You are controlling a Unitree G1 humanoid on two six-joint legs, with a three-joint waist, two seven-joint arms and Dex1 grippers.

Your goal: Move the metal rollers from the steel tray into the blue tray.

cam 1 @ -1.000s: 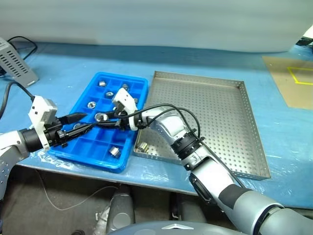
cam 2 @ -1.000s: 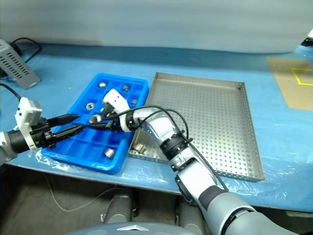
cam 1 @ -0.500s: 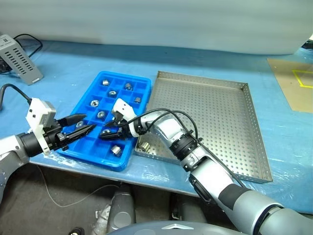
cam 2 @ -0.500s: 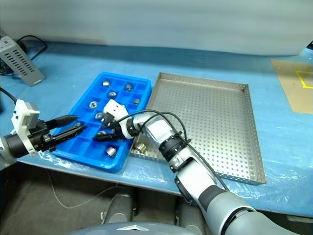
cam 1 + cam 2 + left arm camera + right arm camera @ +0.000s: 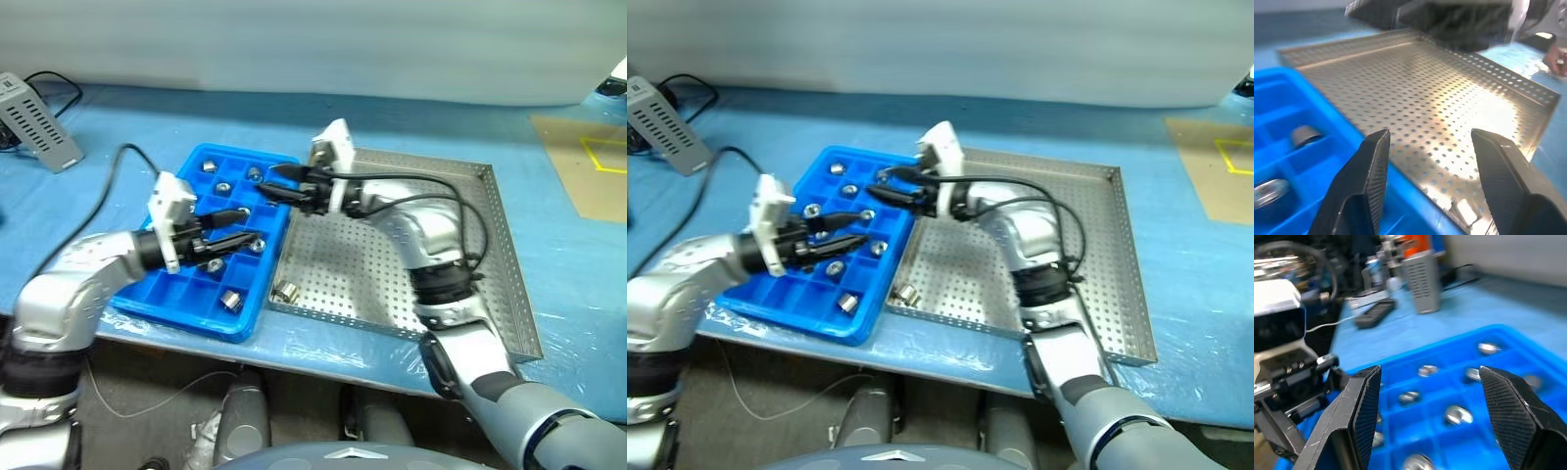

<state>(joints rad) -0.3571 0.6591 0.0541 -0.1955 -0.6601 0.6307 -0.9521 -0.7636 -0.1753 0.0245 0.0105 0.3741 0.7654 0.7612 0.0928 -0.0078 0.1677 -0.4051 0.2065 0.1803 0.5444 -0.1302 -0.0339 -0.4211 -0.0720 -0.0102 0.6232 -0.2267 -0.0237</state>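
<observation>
The blue tray (image 5: 186, 279) lies left of the steel tray (image 5: 431, 225) and holds several metal rollers, for example one (image 5: 232, 301) near its front and one (image 5: 1458, 414) in the right wrist view. A single roller (image 5: 286, 291) lies in the steel tray's near left corner. My left gripper (image 5: 253, 223) hovers open and empty over the blue tray's middle, pointing toward the steel tray (image 5: 1425, 88). Above the blue tray's far right corner my right gripper (image 5: 269, 181) stands open with nothing between its fingers (image 5: 1364, 401).
A grey vented box (image 5: 37, 108) with a black cable sits at the far left of the blue-covered table. A brown sheet with yellow tape (image 5: 588, 157) lies at the far right. The table's front edge runs just below both trays.
My right gripper opened over the blue tray, then rose and swung right toward the tray's far right corner. My left gripper moved right, in over the blue tray. The camera shifted slightly.
</observation>
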